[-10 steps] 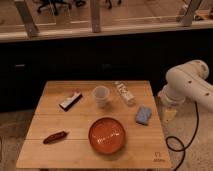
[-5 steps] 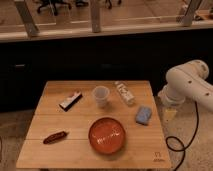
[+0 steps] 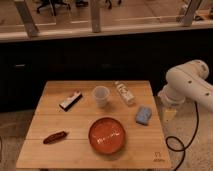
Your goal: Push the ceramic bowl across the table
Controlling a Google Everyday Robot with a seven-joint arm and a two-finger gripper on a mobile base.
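The table (image 3: 47, 117) stands in front of me with the bowl (image 3: 106, 135) sitting on it at about 6 o'clock from the middle, close to the near edge and a touch right of centre. It is upright, with nothing touching it. A white cup (image 3: 101, 96) stands at 12 o'clock from the bowl, and a small bottle (image 3: 124, 93) lies on its side at about 1 o'clock. A blue sponge (image 3: 143, 115) rests at 2 o'clock, near the bowl but apart from it. A dark-and-white packet (image 3: 70, 100) lies at 10 o'clock and a reddish-brown wrapper (image 3: 55, 136) at 9 o'clock.

The white arm (image 3: 189, 85) hangs off the table's right side, at 3 o'clock. The gripper (image 3: 168, 111) points down just beyond that edge, well apart from the bowl — I cannot tell how open it is or whether it holds anything. A dark cable (image 3: 176, 144) loops on the floor below.
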